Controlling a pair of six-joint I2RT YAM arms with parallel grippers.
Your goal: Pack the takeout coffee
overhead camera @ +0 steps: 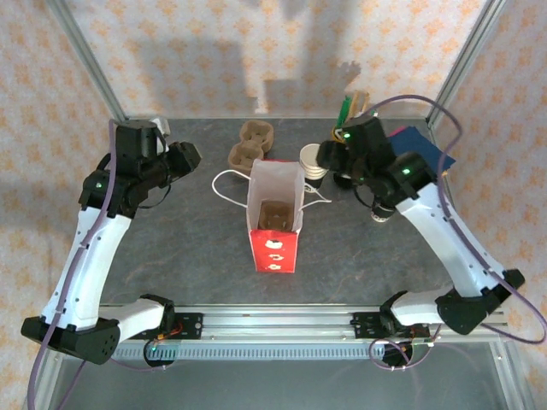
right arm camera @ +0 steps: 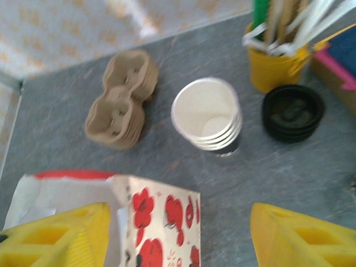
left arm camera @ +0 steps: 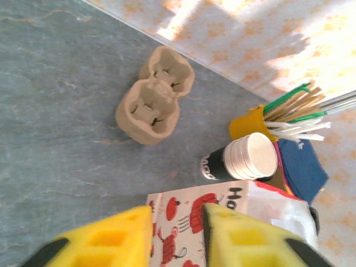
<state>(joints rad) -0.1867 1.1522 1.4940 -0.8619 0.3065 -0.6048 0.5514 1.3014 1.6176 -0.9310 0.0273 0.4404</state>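
Writing first: on paper bag (left arm camera: pixel 261 196), black letters "Ho" on white side, rest hidden behind gripper finger; red printed figures around them. Red lower band on bag's near face w/ small white marks, not legible. On takeout coffee (right arm camera: pixel 207 114), white lettering on dark band in left wrist view, too small to read.

Takeout coffee upright on counter (overhead camera: pixel 171 248), open-topped, just beside bag's far-right corner; contact w/ bag can't be told.

Right tool (right arm camera: pixel 178 222): fingers wide apart, clamped on nothing. Hangs over bag's far-right edge, coffee ahead of it, roughly centred btw the two finger lines, apart from both.

Left tool (left arm camera: pixel 177 218): fingers apart by a narrow gap, nothing held. Well left of bag in top view, coffee on bag's other side from it.

Bag upright, mouth open, brown cardboard piece (overhead camera: pixel 275 215) inside; white cord handle (overhead camera: pixel 224 184) on counter left of bag. Brown 2-cup carrier (overhead camera: pixel 249 143) beyond bag, slightly to left of it. Yellow cup of stirrers (right arm camera: pixel 275 67) & black lids (right arm camera: pixel 293 112) right of bag, past coffee.
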